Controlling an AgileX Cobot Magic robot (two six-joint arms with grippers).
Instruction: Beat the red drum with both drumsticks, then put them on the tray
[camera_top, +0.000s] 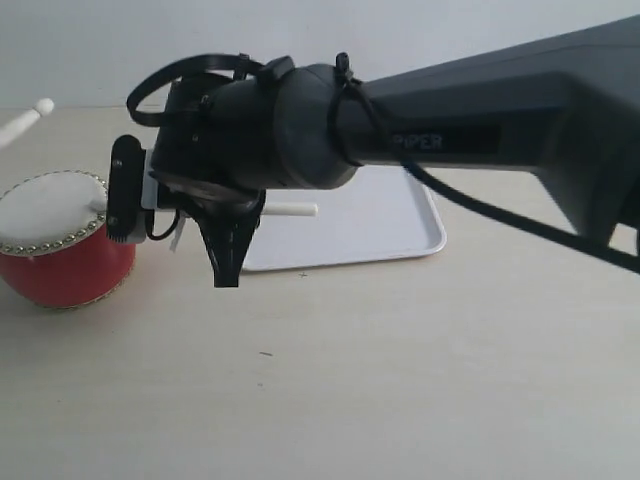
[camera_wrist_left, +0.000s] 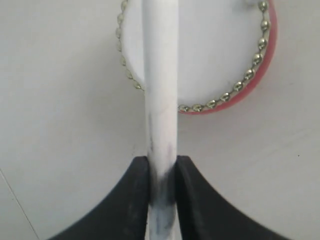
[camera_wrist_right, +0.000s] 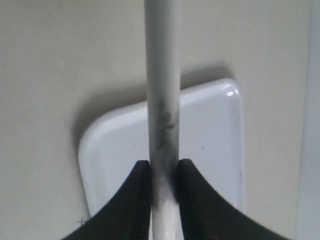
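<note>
The red drum (camera_top: 55, 240) with its cream skin stands at the left of the table. My right arm reaches across the exterior view, and my right gripper (camera_top: 228, 262) hangs just right of the drum, in front of the white tray (camera_top: 400, 225). It is shut on a drumstick (camera_wrist_right: 162, 75) that lies above the tray (camera_wrist_right: 215, 140); one end (camera_top: 300, 210) pokes out over the tray. My left gripper (camera_wrist_left: 162, 161) is shut on the other drumstick (camera_wrist_left: 161, 75), which reaches over the drum skin (camera_wrist_left: 220, 55). Its rounded tip (camera_top: 30, 118) shows at the upper left.
The pale table (camera_top: 400, 380) spreads wide in front of the drum and tray. The right arm's dark body (camera_top: 480, 130) hides much of the tray's back. A pale wall runs behind the table.
</note>
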